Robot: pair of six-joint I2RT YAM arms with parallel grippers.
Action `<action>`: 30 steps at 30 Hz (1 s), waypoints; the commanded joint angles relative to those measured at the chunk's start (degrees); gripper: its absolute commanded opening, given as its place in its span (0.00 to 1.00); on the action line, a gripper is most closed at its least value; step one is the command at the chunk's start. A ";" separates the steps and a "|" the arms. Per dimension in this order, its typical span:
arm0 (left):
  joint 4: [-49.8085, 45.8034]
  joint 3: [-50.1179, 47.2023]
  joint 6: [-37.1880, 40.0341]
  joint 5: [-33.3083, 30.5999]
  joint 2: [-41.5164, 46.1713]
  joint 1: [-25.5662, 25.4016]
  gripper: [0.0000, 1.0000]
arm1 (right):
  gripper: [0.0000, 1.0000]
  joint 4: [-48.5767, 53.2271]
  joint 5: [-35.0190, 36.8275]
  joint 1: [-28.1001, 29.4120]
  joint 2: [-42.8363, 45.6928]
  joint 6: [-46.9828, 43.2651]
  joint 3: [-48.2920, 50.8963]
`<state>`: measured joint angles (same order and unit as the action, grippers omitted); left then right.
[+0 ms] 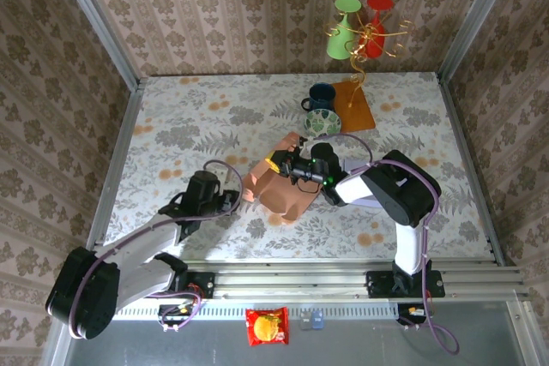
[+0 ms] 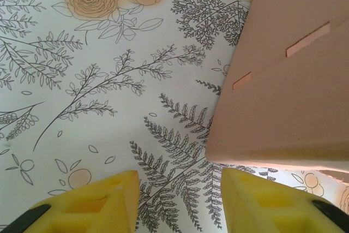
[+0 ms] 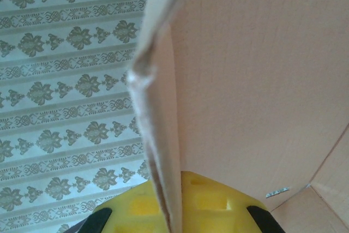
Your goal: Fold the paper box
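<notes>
One light, crease-prone paper box (image 1: 283, 199) likely wants grips near its folds: right gripper (image 3: 172, 205) pinches a panel, left gripper (image 2: 180, 200) gapes empty alongside.

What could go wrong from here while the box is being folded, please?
The right fingers pinch one thin wall of the box, whose edge looks crumpled; it may tear. The left fingers are open beside the box, so it could swing. The bowl stands close behind and might get knocked.
</notes>
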<state>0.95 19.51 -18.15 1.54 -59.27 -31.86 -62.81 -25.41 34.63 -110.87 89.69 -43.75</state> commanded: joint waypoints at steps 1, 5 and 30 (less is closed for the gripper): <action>4.69 -1.33 1.47 0.35 0.47 -0.36 0.46 | 0.00 -0.64 -1.04 -0.27 -0.99 -1.53 -0.32; 6.02 -1.27 2.19 1.04 -0.21 -0.42 0.50 | 0.00 0.22 -1.40 -0.26 -1.30 -1.60 -1.14; 10.62 2.28 7.89 3.30 -5.86 -4.38 0.53 | 0.00 0.58 -1.13 -0.09 -2.32 0.30 -2.84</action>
<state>9.58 19.79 -11.70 4.36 -64.69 -35.81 -62.59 -25.80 34.37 -112.27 89.95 -45.36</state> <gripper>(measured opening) 0.525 0.071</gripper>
